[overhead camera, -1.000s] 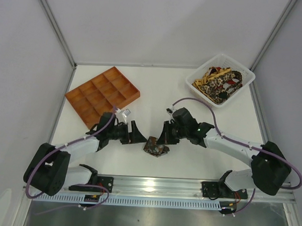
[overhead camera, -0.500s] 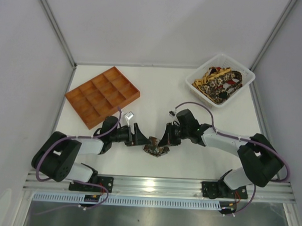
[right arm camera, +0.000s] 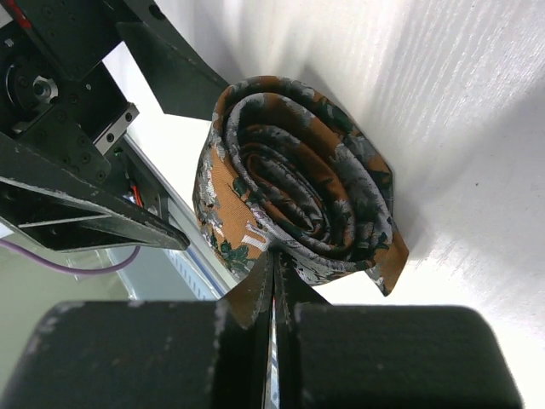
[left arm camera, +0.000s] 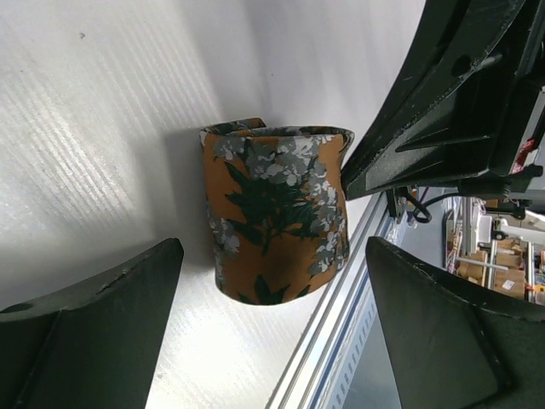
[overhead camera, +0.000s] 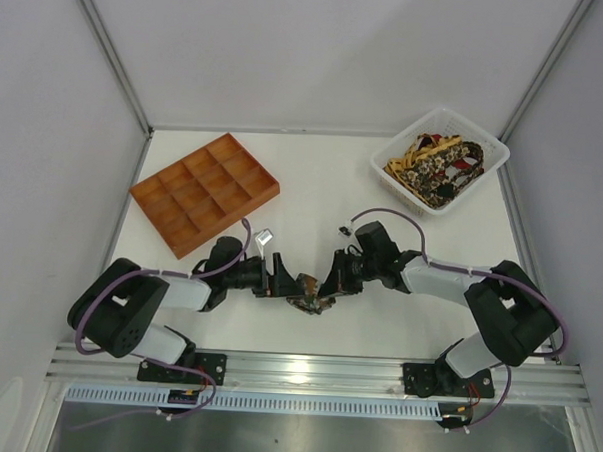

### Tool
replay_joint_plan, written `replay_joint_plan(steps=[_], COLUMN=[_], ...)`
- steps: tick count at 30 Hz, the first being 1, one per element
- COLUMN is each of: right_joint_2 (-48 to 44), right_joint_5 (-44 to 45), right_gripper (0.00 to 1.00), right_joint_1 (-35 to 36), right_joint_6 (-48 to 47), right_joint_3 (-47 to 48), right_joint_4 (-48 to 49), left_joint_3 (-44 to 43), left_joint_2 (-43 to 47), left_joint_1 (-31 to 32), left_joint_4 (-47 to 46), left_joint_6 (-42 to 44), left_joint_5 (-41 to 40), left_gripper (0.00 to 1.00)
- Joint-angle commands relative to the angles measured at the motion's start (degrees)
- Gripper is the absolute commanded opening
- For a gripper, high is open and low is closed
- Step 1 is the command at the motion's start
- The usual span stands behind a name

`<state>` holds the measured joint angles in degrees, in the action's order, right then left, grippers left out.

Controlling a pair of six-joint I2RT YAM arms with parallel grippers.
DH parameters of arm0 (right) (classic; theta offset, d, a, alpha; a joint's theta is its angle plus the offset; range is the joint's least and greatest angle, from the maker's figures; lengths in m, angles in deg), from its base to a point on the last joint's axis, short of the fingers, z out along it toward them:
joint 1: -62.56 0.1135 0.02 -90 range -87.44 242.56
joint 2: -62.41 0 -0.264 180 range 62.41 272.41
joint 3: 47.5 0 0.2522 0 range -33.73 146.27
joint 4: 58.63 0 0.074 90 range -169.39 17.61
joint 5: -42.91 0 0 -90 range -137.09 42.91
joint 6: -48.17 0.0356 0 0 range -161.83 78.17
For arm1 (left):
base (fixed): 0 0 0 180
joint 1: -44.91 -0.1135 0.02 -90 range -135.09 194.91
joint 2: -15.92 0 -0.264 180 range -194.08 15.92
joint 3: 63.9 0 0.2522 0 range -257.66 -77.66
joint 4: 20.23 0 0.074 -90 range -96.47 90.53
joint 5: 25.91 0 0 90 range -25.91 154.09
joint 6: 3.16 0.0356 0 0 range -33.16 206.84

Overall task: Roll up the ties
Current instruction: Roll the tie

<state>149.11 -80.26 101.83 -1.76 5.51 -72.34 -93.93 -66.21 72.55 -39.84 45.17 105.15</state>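
Observation:
One of the ties [overhead camera: 310, 292] is wound into a tight coil, rust-orange with grey and dark green flowers, and lies on the white table between the two arms. In the left wrist view the coil [left arm camera: 277, 213] stands upright ahead of my left gripper [left arm camera: 272, 341], whose fingers [left arm camera: 94, 324] spread wide on either side without touching it. My right gripper [right arm camera: 274, 266] is shut, its tips pressing the coil's outer wrap [right arm camera: 298, 183]. From above, the left gripper [overhead camera: 279, 281] and right gripper [overhead camera: 331, 285] flank the coil closely.
A white basket [overhead camera: 485, 144] at the back right holds several more patterned ties [overhead camera: 436, 168]. An orange compartment tray [overhead camera: 205, 190] sits at the back left. The metal front rail [overhead camera: 315, 367] runs along the table's front edge, in front of the coil.
Both arms have dropped low and closed in on the coiled tie. My left gripper slid right toward it and its jaws spread a little wider. The right gripper stayed shut.

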Motion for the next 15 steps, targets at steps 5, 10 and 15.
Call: replay_joint_plan(steps=[5, 10, 15], right_joint_2=[1.4, 1.7, 2.2], right_joint_5=[-0.8, -1.5, -1.7], right_gripper=[0.00, 0.00, 0.00], right_joint_1=[-0.9, -1.3, -1.9], right_joint_6=[-3.3, -4.4, -4.7], right_joint_3=[-0.7, -0.5, -0.5], right_joint_4=[1.2, 0.8, 1.1], left_joint_3=[-2.2, -3.6, -4.6], left_joint_2=[-3.5, -6.6, -9.2], left_joint_1=[0.6, 1.3, 2.0], left_joint_4=[-4.0, -6.4, -6.7], left_joint_6=[2.1, 1.6, 1.2], left_joint_5=[1.2, 2.7, 4.0], left_gripper=[0.96, 0.96, 0.96])
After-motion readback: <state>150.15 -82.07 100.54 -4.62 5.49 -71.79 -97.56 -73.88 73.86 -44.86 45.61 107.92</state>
